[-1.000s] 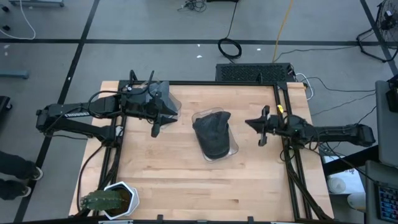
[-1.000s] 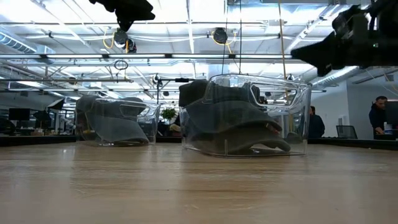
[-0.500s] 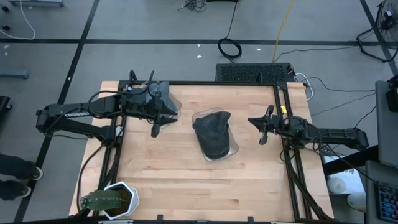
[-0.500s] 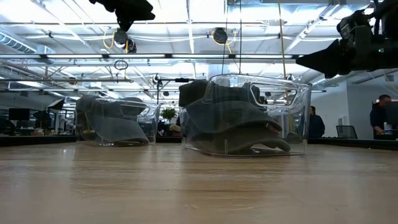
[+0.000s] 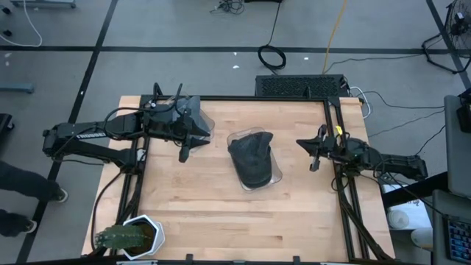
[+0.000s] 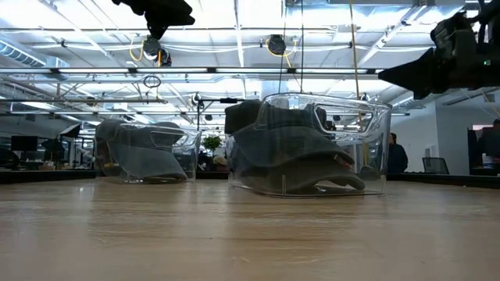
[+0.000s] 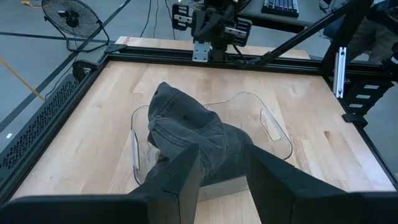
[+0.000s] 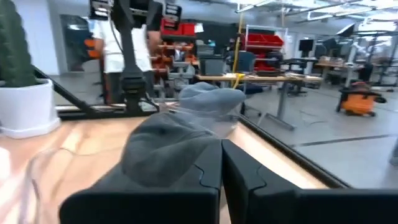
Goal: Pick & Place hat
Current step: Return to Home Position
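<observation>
I'm seeing the black caps (image 5: 252, 160) lying piled together, crumpled, inside the transparent bin (image 6: 373, 140) at the centre of the high view. In the low view the pile is filling most of that bin and rising just above the rim at its left end. A second clear bin (image 6: 186, 148), sitting left of centre there, is holding another dark cap (image 6: 137, 156).
</observation>
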Available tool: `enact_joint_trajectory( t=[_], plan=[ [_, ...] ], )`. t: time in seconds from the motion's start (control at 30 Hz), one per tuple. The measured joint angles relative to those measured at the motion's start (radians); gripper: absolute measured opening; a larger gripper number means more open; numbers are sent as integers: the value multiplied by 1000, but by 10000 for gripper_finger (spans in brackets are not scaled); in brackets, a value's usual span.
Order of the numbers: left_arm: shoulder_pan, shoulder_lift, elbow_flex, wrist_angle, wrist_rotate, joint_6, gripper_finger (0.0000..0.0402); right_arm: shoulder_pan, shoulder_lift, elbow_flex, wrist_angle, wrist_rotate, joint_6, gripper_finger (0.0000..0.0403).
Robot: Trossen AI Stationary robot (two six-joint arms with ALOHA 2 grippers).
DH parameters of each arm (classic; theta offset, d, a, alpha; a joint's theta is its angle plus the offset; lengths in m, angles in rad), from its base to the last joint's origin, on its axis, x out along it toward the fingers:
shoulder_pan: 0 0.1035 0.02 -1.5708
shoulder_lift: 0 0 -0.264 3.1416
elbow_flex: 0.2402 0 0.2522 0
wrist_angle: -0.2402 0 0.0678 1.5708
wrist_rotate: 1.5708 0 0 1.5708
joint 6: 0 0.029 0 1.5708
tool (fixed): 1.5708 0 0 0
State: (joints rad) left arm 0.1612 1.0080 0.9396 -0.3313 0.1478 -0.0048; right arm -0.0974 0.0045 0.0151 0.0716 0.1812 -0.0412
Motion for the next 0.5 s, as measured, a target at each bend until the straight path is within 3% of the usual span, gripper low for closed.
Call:
enact_joint_trajectory(
  t=[0.17, 0.5],
  plan=[
    [0, 0, 0, 0, 0, 0, 131, 1, 4, 0, -6, -53, 29, 0],
    [0, 0, 0, 0, 0, 0, 131, 1, 4, 0, 10, -51, 52, 0]
  ],
)
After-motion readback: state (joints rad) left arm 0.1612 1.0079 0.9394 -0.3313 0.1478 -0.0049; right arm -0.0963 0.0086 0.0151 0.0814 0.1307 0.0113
